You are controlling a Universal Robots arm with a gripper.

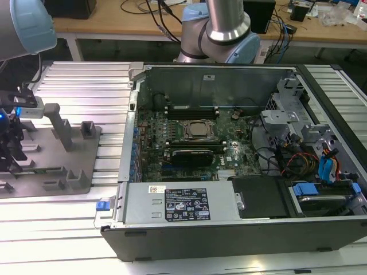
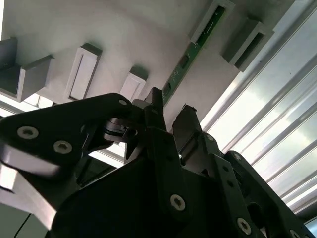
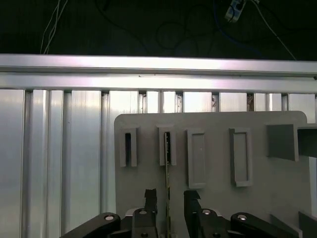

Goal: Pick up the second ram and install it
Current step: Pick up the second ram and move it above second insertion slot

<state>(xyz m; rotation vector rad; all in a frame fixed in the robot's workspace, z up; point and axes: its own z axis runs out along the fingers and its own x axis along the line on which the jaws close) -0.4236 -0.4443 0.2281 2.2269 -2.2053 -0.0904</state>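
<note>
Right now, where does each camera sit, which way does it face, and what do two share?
Exterior view: off the arm, looking down into the open computer case, tray at the exterior view's left; arm behind.
First wrist view: on the arm, squarely facing the tray; gripper shows.
Second wrist view: on the arm, slanting past the gripper toward the tray.
Both wrist views share the green memory stick between open fingers.

second ram, end hidden behind fingers; grey tray cropped
</note>
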